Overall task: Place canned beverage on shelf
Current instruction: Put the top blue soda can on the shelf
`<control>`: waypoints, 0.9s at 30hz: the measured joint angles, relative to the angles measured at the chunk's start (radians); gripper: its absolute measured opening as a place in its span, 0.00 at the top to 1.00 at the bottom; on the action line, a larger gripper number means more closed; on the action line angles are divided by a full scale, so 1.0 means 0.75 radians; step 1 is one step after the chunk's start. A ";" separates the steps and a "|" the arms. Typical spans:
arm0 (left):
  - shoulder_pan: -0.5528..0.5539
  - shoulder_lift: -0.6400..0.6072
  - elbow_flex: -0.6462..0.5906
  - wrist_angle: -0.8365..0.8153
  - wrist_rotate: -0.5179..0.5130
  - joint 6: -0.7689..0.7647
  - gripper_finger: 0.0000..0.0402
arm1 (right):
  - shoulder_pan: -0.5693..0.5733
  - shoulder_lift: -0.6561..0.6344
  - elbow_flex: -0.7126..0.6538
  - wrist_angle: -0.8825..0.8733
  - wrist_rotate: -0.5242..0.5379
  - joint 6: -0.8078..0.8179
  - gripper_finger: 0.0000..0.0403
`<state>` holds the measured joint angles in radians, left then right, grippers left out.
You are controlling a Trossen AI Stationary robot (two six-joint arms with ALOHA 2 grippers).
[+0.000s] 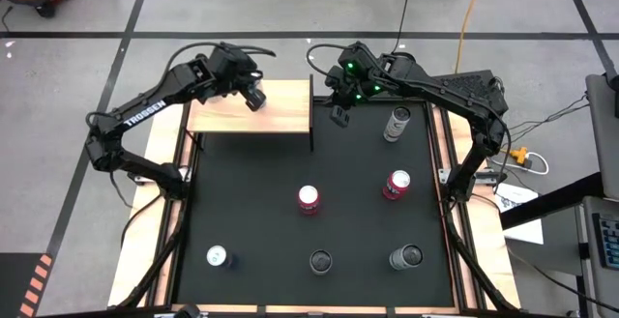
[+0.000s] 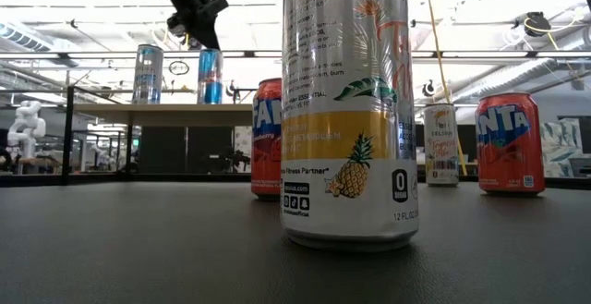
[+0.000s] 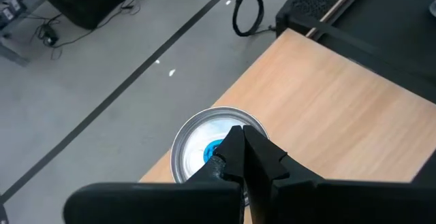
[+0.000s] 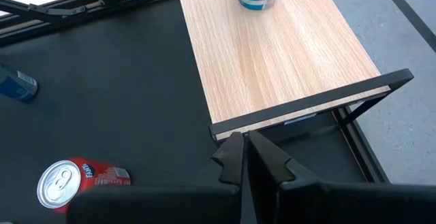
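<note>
Nearest the low camera, tall silver pineapple can (image 2: 348, 110) upright on black mat (image 1: 251, 212), red Fanta cans (image 2: 510, 143) and other cans well apart behind, likely spaced for picking one at a time; pale wood shelf (image 1: 280, 110) at far left of mat, already bearing two blue-and-silver cans (image 2: 148, 74) near its left end; left gripper (image 3: 240, 157) hovering over shelf just above one can's top, fingers pressed shut, holding nothing; right gripper (image 4: 245, 157) poised over shelf's near right corner, fingers likewise shut and empty, seemingly placed for reaching the mat cans next
</note>
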<state>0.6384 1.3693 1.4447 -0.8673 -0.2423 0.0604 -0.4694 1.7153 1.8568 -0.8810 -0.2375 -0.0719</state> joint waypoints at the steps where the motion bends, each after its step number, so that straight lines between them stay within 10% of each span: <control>1: 0.005 0.000 0.000 -0.004 0.000 0.000 1.00 | 0.000 0.000 0.000 -0.001 0.000 0.000 1.00; 27: 0.147 -0.022 0.001 -0.120 -0.048 0.081 1.00 | 0.001 0.000 0.000 -0.031 0.000 0.000 1.00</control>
<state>0.7489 1.3525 1.4456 -0.9569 -0.2787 0.1211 -0.4690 1.7153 1.8568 -0.9043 -0.2375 -0.0719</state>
